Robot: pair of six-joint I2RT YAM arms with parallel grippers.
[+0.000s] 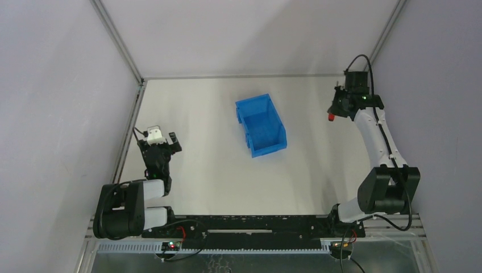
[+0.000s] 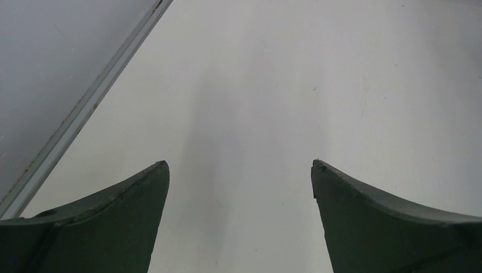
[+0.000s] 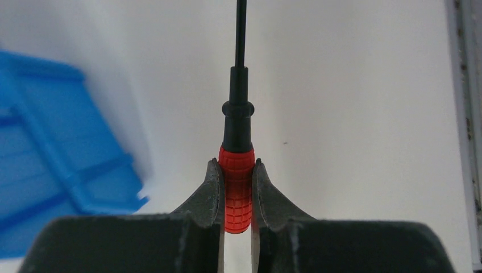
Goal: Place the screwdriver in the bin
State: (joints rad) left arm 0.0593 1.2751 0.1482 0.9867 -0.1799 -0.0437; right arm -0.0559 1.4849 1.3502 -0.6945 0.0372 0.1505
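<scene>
The screwdriver [image 3: 237,187] has a ribbed red handle clamped between the two fingers of my right gripper [image 3: 236,165], which is shut on it; its black collar and thin shaft point straight away from the camera. From above, that right gripper [image 1: 335,111] hangs over the table's far right, with the red handle end of the screwdriver [image 1: 331,117] showing beside it. The blue bin [image 1: 260,125] stands at mid-table, left of the right gripper; one blurred corner of the bin [image 3: 51,153] shows in the right wrist view. My left gripper [image 2: 240,166] is open over bare table at the near left.
A metal frame rail [image 1: 132,119] runs along the table's left edge and another [image 3: 469,114] along the right. White enclosure walls close in the back and both sides. The left arm [image 1: 156,151] rests low near the left rail.
</scene>
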